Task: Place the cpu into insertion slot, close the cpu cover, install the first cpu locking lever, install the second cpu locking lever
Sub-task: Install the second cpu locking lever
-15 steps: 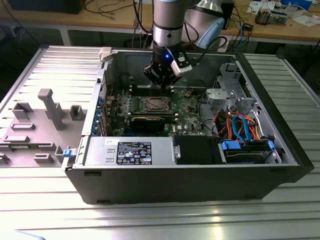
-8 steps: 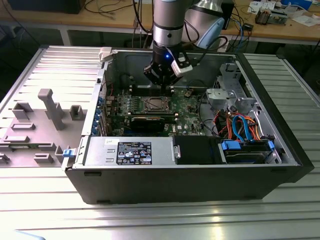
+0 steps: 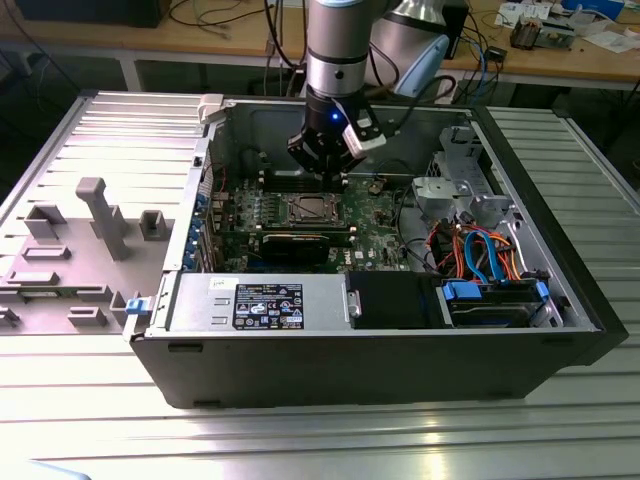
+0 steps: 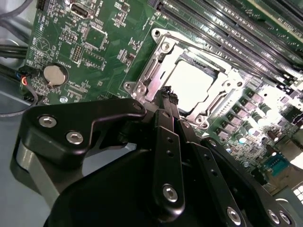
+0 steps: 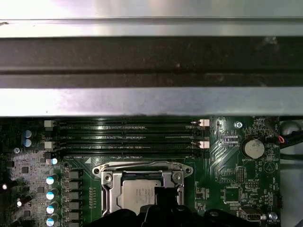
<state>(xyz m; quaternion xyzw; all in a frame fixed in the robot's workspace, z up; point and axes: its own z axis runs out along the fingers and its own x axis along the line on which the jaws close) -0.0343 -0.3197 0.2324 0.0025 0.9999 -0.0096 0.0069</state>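
Note:
Inside the open computer case, my gripper (image 3: 325, 172) hangs just above the green board, slightly behind the insertion slot (image 3: 292, 203). The cpu (image 4: 191, 85) sits in the slot with its dull silver top facing up. Around it the cpu cover (image 4: 150, 75) lies flat as a silver frame. The first wrist view shows the cpu (image 5: 134, 196) and the cpu cover (image 5: 108, 188) beneath my black fingertips (image 5: 163, 193). In the second wrist view the gripper (image 4: 168, 93) is shut, its thin tips together over the cover's near edge with nothing between them. How the locking levers stand I cannot make out.
Long memory slots (image 5: 128, 137) run beside the socket, toward the case wall (image 5: 151, 56). A coin battery (image 5: 253, 147) sits on the board. In front of the socket lie a black card (image 3: 295, 243) and the power supply (image 3: 260, 300). Drive bays and cables (image 3: 480, 250) are on the exterior view's right.

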